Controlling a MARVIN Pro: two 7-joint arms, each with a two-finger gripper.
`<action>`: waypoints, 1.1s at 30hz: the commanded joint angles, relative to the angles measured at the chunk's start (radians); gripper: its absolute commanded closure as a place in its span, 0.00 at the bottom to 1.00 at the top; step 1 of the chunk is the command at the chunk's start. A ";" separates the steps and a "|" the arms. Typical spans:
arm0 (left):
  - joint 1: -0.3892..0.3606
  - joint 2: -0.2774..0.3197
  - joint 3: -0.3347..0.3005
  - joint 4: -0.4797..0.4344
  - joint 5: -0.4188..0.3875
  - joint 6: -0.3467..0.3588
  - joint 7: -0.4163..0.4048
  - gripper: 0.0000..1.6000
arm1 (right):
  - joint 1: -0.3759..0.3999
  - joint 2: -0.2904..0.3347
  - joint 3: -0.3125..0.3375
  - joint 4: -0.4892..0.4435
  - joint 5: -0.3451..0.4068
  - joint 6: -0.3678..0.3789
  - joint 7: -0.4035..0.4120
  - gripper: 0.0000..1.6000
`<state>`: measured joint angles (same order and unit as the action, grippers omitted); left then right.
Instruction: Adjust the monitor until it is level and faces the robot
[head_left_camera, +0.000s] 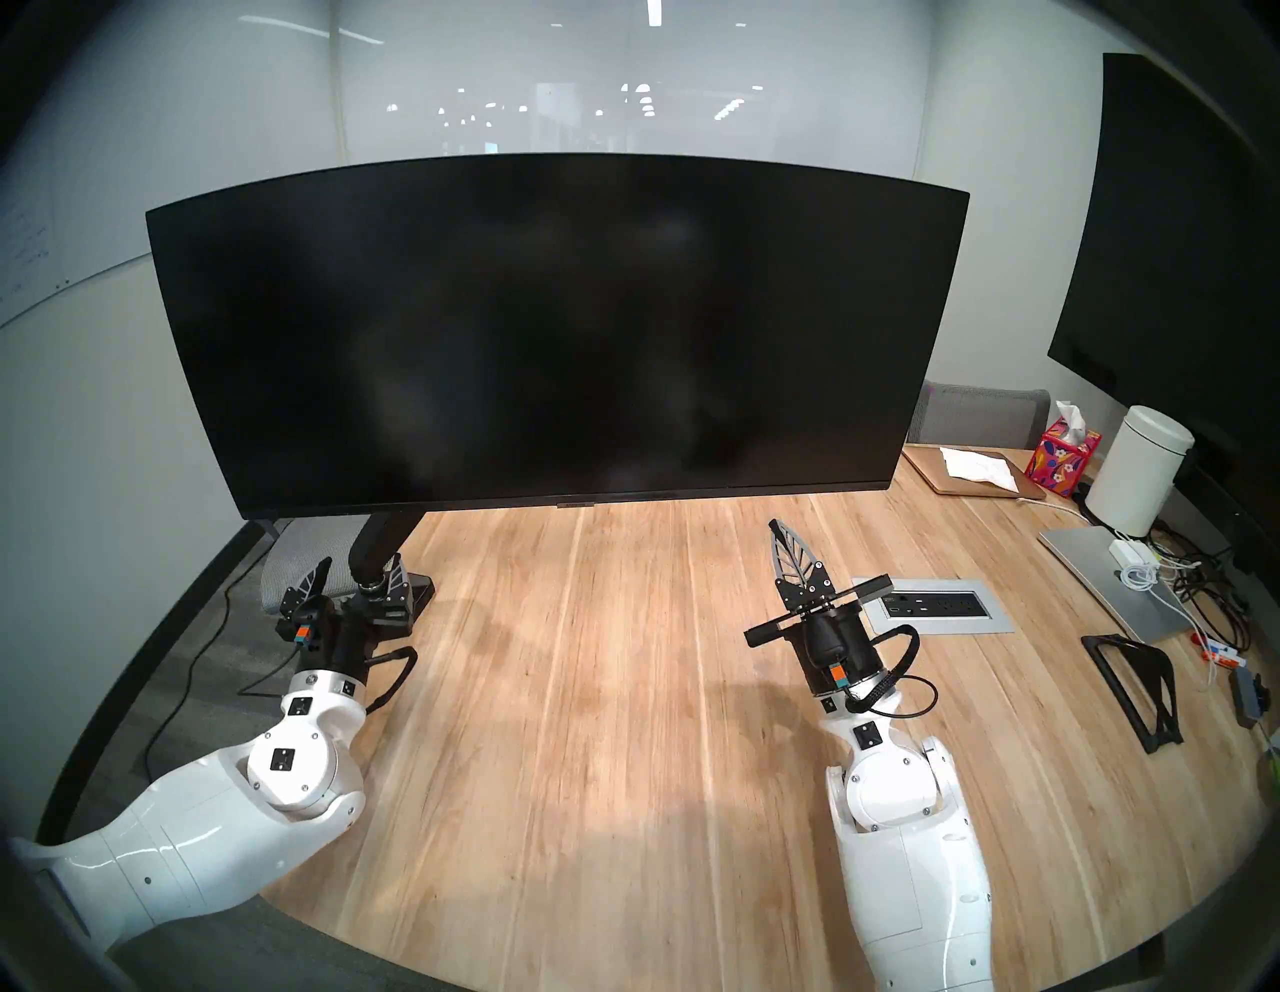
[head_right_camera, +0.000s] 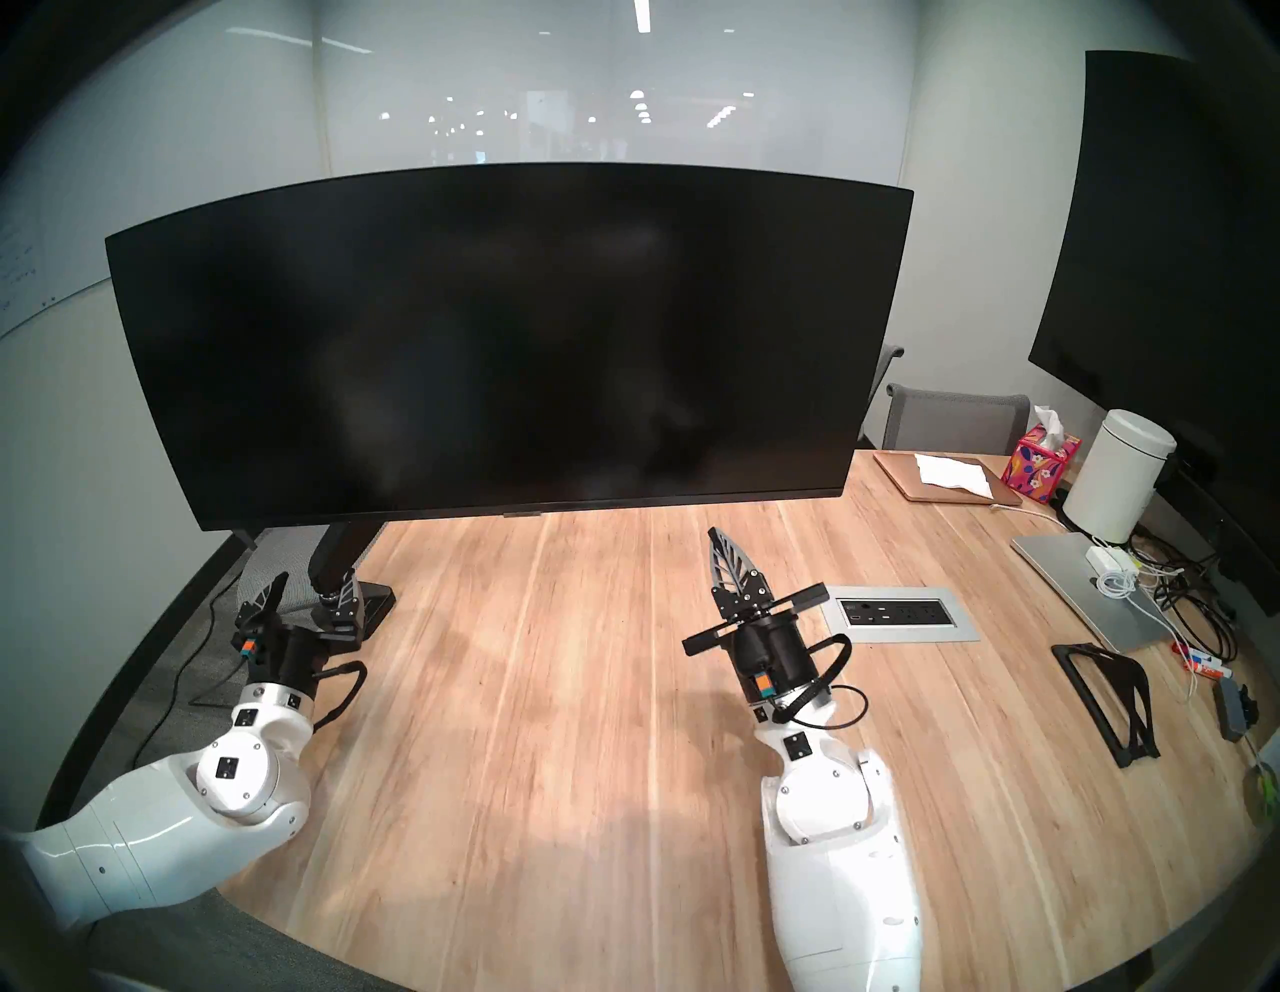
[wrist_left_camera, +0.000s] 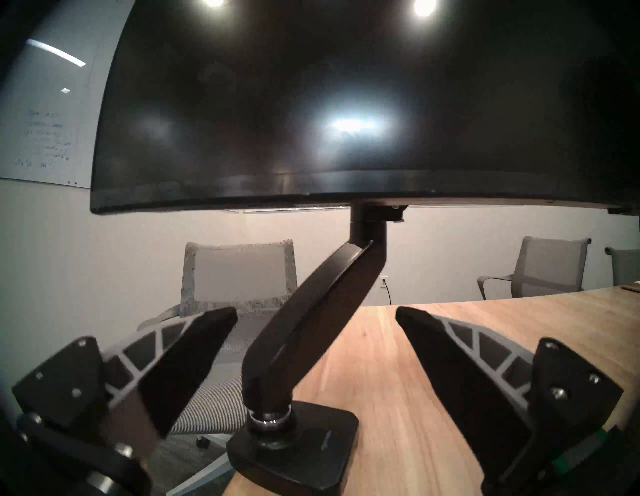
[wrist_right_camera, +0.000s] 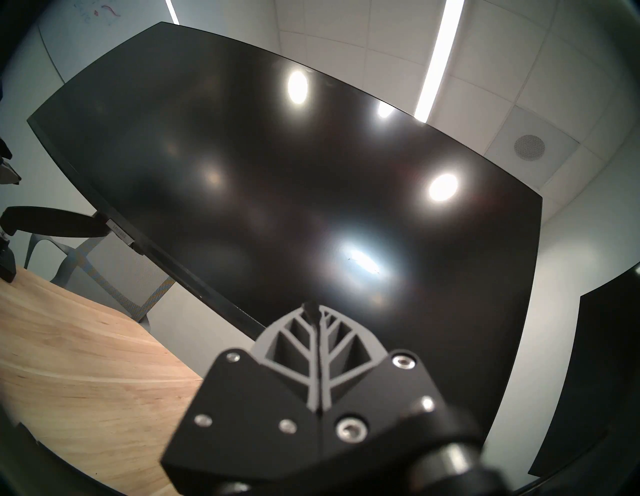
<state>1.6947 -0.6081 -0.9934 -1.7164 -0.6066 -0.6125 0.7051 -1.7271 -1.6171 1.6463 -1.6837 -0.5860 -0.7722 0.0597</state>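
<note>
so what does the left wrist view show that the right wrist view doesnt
Only the left wrist view shows the open left gripper, its fingers on either side of the monitor arm, with the flat base sitting at the table edge.

Only the right wrist view shows the right gripper with fingers pressed together, pointing up at the screen, plus the ceiling light strip.

Both show the dark monitor from below, the wooden table and a grey mesh chair.

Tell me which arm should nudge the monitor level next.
Probably right. The right gripper is shut and points up beneath the monitor near its right end. The left gripper is open, low beside the mount arm.
</note>
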 joint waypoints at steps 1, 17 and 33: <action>0.123 0.104 0.007 -0.120 0.125 -0.089 0.082 0.00 | 0.009 0.001 -0.002 -0.015 0.003 -0.005 -0.003 0.92; 0.309 0.218 0.017 -0.271 0.519 -0.168 0.285 0.00 | 0.009 0.001 -0.002 -0.015 0.003 -0.005 -0.003 0.92; 0.341 0.196 -0.001 -0.259 0.674 -0.155 0.385 0.00 | 0.008 0.001 -0.002 -0.016 0.004 -0.005 -0.002 0.92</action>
<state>2.0168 -0.4114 -0.9814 -1.9633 0.0401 -0.7735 1.0552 -1.7271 -1.6171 1.6462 -1.6835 -0.5861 -0.7723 0.0595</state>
